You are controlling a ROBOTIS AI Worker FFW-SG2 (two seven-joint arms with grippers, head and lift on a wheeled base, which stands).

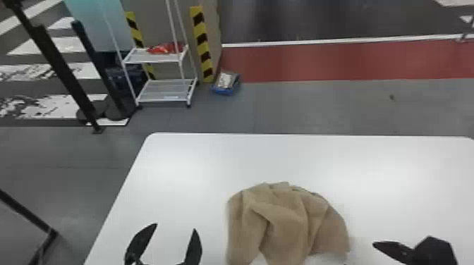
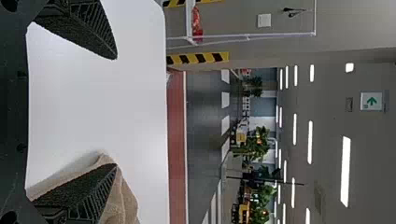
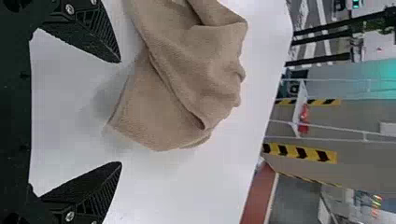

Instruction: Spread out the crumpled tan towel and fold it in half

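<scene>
Potentially, with the left tool and the right tool both wide open and empty, the towel, crumpled between them on the worktop, could drag as 1 bundle if either pinches 2 overlapping layers.

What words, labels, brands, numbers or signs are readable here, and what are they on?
Towel and table: no readable text.
White panel in the room behind: a green arrow, no readable words.
Small green panel in the background: too small to read.
</scene>
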